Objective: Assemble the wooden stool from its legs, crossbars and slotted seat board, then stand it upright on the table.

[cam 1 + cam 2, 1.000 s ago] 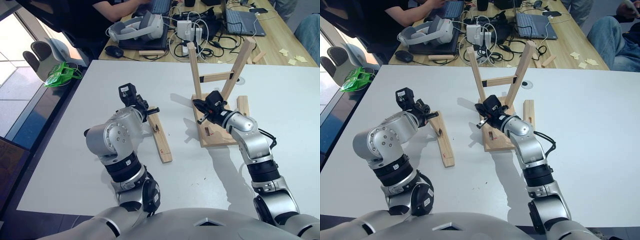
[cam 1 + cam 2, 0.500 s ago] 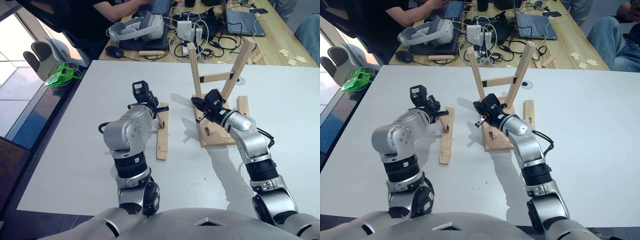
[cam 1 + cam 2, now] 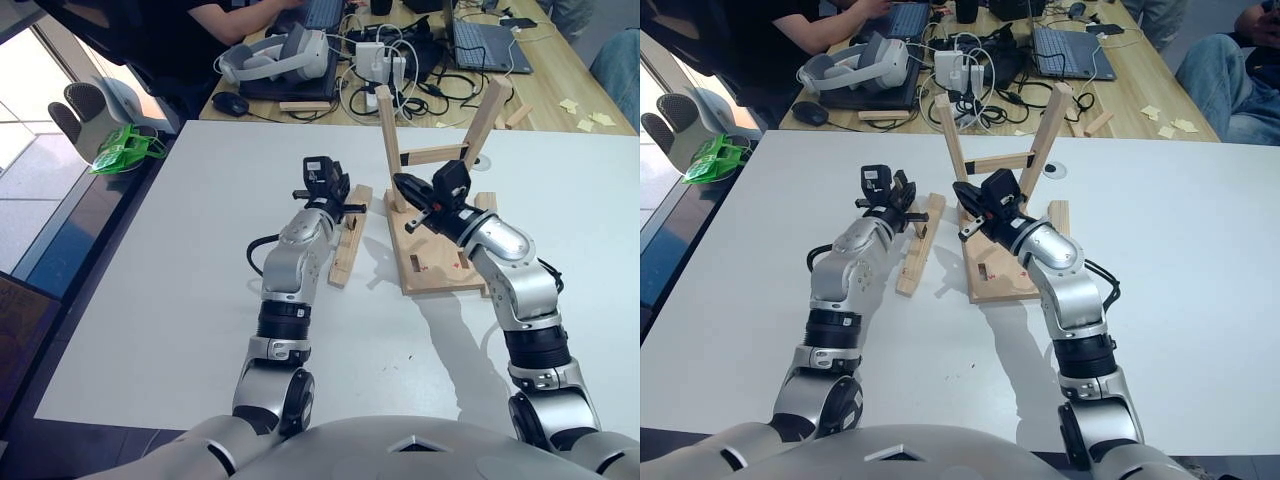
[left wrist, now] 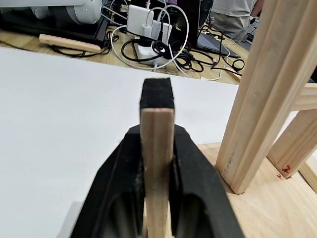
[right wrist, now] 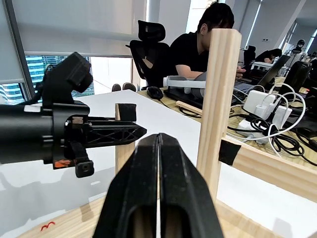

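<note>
The slotted seat board (image 3: 440,270) lies flat on the white table. Two wooden legs (image 3: 388,130) (image 3: 482,120) stand up out of it, joined by a crossbar (image 3: 435,155). A further wooden piece (image 3: 487,208) lies along the board's right side. My left gripper (image 3: 330,195) is shut on a crossbar standing up from a loose leg (image 3: 345,245), whose top end sits close to the base of the nearer standing leg (image 4: 257,99). The wood is clamped between the black fingers (image 4: 190,163). My right gripper (image 3: 415,197) hovers over the board by the base of that same standing leg, shut, with nothing between its fingers (image 5: 148,178).
Behind the table stands a wooden desk with laptops, a headset (image 3: 275,55), a power strip (image 3: 375,60), tangled cables and a loose wooden bar (image 3: 303,104). A green object (image 3: 125,148) sits off the table's left edge. A cable hole (image 3: 484,160) marks the tabletop.
My left arm has swung the loose leg to the right, from the table's middle up to the seat board. My right gripper has lifted slightly at the standing leg's base.
</note>
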You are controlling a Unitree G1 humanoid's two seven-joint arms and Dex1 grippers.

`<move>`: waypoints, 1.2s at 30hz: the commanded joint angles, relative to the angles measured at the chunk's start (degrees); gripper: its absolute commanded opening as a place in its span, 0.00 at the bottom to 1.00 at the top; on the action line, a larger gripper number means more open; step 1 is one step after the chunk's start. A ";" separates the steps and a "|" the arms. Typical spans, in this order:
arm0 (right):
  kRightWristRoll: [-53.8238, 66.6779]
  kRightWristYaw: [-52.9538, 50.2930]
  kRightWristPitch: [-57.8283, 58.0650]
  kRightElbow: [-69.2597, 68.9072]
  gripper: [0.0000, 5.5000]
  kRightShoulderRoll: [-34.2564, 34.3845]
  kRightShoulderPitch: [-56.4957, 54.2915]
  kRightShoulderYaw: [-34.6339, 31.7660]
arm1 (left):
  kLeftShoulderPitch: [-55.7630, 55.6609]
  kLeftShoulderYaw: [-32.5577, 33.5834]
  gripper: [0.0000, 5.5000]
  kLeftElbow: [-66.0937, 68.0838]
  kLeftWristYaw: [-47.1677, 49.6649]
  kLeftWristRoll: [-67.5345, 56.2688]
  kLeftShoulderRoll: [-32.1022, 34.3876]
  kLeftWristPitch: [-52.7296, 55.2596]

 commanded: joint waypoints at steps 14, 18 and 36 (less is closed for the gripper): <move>2.21 0.41 1.45 -0.06 0.00 -3.48 -0.12 -2.60 | 2.82 -5.37 0.07 18.48 3.77 9.31 0.52 -24.02; 1.69 -0.09 0.39 0.52 0.00 -3.22 0.54 -2.31 | 4.17 -5.82 0.22 12.54 2.63 8.78 0.09 -24.19; 0.66 -1.84 -2.88 2.47 0.00 -2.29 0.61 -1.29 | -21.74 3.38 0.45 5.02 9.56 5.13 1.27 -1.77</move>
